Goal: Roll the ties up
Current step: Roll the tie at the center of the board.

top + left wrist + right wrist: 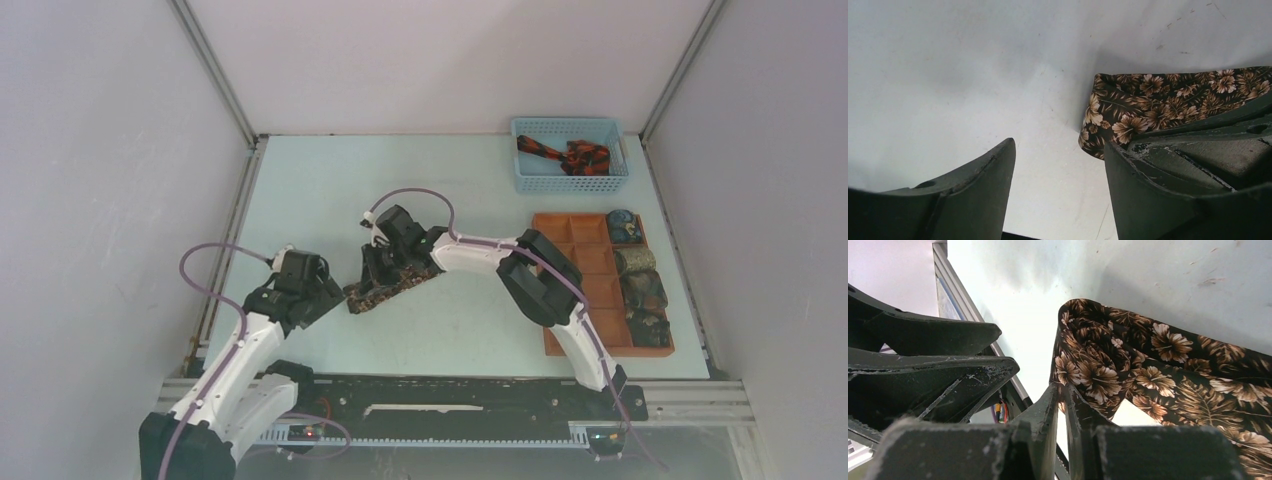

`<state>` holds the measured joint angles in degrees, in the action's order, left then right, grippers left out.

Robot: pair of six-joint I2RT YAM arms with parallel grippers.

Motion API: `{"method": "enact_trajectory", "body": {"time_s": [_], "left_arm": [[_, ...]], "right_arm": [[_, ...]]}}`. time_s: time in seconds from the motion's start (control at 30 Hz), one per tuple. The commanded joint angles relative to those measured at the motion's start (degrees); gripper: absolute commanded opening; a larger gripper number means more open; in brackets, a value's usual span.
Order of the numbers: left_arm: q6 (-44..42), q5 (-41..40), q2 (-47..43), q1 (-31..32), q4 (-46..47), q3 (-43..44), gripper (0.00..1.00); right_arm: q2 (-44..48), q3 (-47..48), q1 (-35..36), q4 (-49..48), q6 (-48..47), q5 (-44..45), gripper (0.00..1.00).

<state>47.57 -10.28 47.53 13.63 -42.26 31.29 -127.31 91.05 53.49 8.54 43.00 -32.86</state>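
Note:
A dark brown tie with tan floral print (385, 288) lies on the table between the two arms. My right gripper (385, 262) is shut on a lifted fold of it, seen close in the right wrist view (1108, 375), where the gripper (1062, 390) pinches the cloth edge. My left gripper (335, 300) is open at the tie's left end; in the left wrist view the gripper (1060, 150) spans bare table and the tie (1158, 97) lies just beyond its right finger (1128, 175). A black and red-orange tie (568, 155) lies in the blue basket (528, 178).
An orange-brown compartment tray (570, 240) stands at the right with several rolled ties (640, 290) in its right column. The blue basket stands at the back right. White walls and metal rails enclose the table.

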Motion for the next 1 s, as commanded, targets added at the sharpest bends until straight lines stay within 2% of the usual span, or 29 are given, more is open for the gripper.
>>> {"method": "enact_trajectory", "body": {"time_s": [0.0,0.4,0.97], "left_arm": [[-0.37,0.21,-1.18,-0.37,4.41,-1.26,0.72],[-3.71,8.80,-1.24,-0.44,17.92,-6.60,0.78],[-2.67,19.23,6.72,-0.37,30.90,-11.16,0.77]], "right_arm": [[-0.22,1.07,-1.24,0.35,-1.97,-0.09,0.13],[0.35,-2.43,-3.52,-1.50,-2.55,-1.30,0.11],[0.61,-4.94,-4.86,-3.29,-2.27,-1.94,0.10]]}}
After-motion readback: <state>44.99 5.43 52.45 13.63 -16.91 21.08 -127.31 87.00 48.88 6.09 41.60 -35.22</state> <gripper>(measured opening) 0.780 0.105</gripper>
